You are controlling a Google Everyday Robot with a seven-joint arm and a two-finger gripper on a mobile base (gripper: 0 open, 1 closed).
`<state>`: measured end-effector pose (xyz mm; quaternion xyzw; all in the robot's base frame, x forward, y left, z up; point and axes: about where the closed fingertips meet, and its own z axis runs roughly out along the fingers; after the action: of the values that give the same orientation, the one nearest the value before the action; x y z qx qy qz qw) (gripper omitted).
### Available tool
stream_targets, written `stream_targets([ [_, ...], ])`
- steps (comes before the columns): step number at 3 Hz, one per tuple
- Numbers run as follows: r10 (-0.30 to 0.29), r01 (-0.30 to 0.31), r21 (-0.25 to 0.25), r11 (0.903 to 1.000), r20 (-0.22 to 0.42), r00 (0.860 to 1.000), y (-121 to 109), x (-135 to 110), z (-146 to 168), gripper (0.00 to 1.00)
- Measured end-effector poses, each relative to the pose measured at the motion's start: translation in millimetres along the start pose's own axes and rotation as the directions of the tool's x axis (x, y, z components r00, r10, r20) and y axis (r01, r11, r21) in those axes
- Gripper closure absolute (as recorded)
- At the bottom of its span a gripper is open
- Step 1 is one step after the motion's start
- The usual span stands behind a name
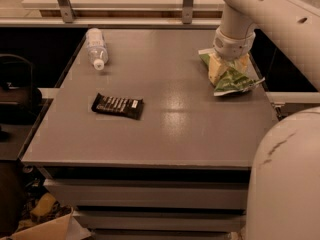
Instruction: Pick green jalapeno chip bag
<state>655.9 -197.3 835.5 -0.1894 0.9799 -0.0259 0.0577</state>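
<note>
We saw the gripper (229, 67) down at far-right side of the table (165, 134), 2 fingers (216, 70) pinching the green jalapeno chip bag (234, 81) there; candy bar (117, 105) & water bottle (96, 46) lay well apart.

Crinkly green jalapeno chip bag (235, 82) — far right, beneath the gripper (229, 72).
</note>
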Motion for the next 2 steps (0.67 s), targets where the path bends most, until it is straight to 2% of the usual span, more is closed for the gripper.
stream_targets([
  [1,-0.012,0.012,0.014,0.9998,0.015,1.000,-6,-2,-12,0.86],
  [2,-0.018,0.016,0.037,0.9992,0.045,0.999,-17,-4,-32,1.00],
])
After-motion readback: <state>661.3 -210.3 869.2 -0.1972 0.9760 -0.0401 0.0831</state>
